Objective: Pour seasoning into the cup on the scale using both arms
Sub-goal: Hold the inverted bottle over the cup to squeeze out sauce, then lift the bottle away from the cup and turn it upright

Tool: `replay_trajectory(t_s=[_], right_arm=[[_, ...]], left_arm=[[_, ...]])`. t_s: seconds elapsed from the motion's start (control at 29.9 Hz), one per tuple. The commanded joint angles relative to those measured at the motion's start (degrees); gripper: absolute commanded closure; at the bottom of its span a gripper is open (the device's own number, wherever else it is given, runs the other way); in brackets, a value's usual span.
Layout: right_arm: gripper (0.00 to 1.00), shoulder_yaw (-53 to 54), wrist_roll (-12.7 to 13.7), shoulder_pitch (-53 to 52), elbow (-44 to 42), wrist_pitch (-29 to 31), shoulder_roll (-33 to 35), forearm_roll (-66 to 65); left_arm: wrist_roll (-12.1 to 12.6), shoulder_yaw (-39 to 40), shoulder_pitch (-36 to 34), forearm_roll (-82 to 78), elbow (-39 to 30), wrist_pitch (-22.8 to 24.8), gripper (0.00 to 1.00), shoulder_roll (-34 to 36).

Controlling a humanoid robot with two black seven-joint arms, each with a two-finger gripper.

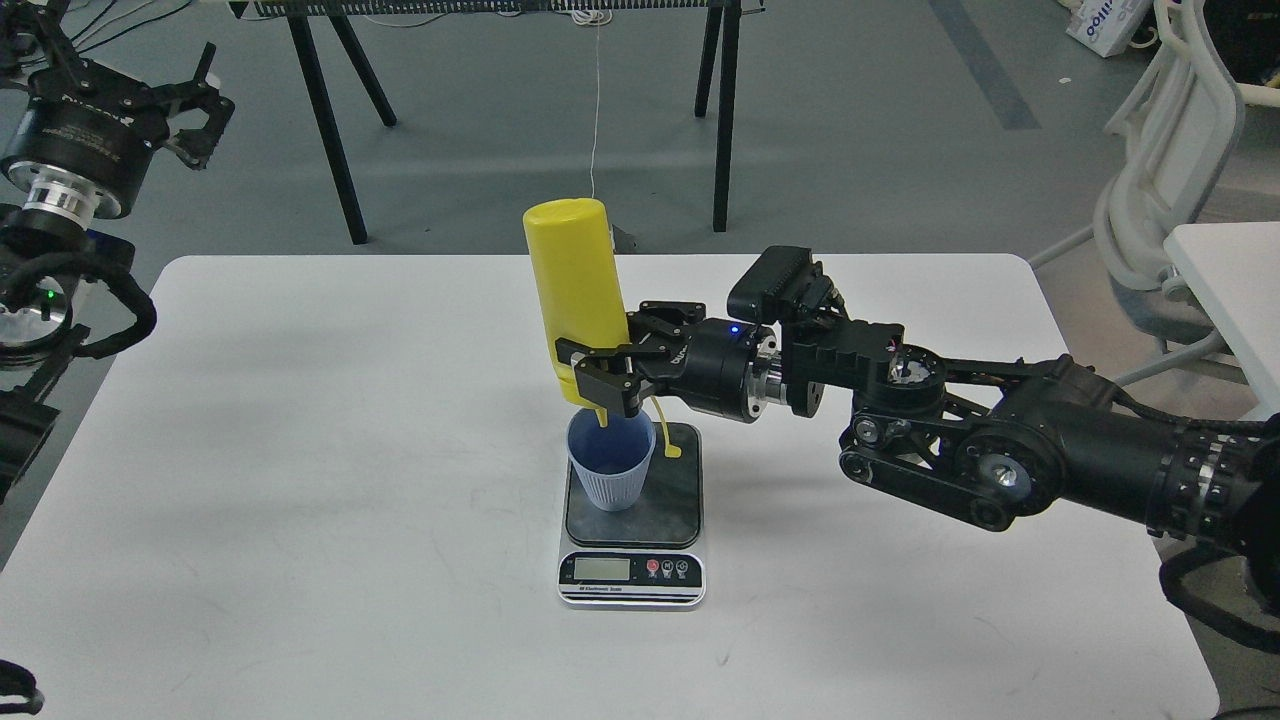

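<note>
A white bench [300, 450] with rounded corners is shown filling most of the head view, with grey floor, black trestle legs [340, 120] and a white chair [1170, 180] beyond it. The right arm [1000, 440] is seen extended from the right edge across the bench toward its middle. The left arm [70, 170] is held raised at the upper left, clear of the bench top; its tool [200, 105] is seen small and dark, and its fingers are apart. The seasoning [575, 290], a yellow squeeze bottle, is held inverted and slightly tilted, base upward, with the right tool [600, 375] clamped around its lower end near the nozzle. The scale [632, 530] is placed near the bench centre, display toward the viewer. The cup [610, 470], light blue and ribbed, is stood upright on the dark weighing plate, directly beneath the nozzle. The tethered yellow cap [672, 450] is seen dangling just beside the cup's rim.
</note>
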State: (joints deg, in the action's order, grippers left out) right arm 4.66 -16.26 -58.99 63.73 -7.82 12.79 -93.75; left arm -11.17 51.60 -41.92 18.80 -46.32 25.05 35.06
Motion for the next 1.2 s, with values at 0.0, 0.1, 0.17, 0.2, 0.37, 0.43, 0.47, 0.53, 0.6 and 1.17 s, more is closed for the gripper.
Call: replay_trajectory(t_s=[0.0,0.1,0.17,0.2,0.37,0.43,0.47,0.53,0.6,1.17], right_arm=[[0.72,0.09,0.0,-0.07,0.07,0.0,0.31,0.15],[0.72,1.05,0.0,-0.42,0.43,-0.18,1.36,1.73],[0.72,2.89,-0.17,-0.51,1.3,0.08,3.81,5.58],[0.72,3.95,-0.26,-0.42,2.09,0.43,5.21,8.12],[0.72,7.03,-0.08,-0.07,9.99,2.62,14.26,24.28],[0.72,9.04,-0.08,0.1,12.9,4.21,18.13,31.58],[0.72,9.84,0.0,0.28,13.86,5.0,19.8,34.84],[0.72,11.59,-0.08,1.07,15.36,6.32,22.79,40.29],[0.72,13.88,-0.17,2.38,16.24,7.46,25.26,44.87],[0.72,30.05,-0.26,24.26,15.28,20.55,33.7,91.54]], left_arm=[[-0.08,-0.01,0.0,0.0,0.0,0.0,0.0,-0.08],[-0.26,0.08,-0.09,0.0,-0.17,-0.09,0.0,-0.08],[-0.26,0.26,-0.18,0.0,-0.44,-0.09,0.0,0.0],[-0.26,0.26,-0.18,0.0,-0.44,-0.09,0.0,0.09],[0.0,0.7,-0.7,0.0,-0.44,0.09,0.0,0.53],[0.01,0.61,-1.05,0.0,-0.52,0.18,0.0,0.45],[0.09,0.61,-1.23,-0.08,-0.52,0.09,0.0,0.36],[0.18,0.52,-1.41,-0.08,-0.44,0.09,0.0,0.27],[0.18,0.35,-1.84,-0.17,-0.52,0.18,0.0,0.27],[0.18,0.43,-1.41,-0.17,-0.52,0.09,0.0,0.45]])
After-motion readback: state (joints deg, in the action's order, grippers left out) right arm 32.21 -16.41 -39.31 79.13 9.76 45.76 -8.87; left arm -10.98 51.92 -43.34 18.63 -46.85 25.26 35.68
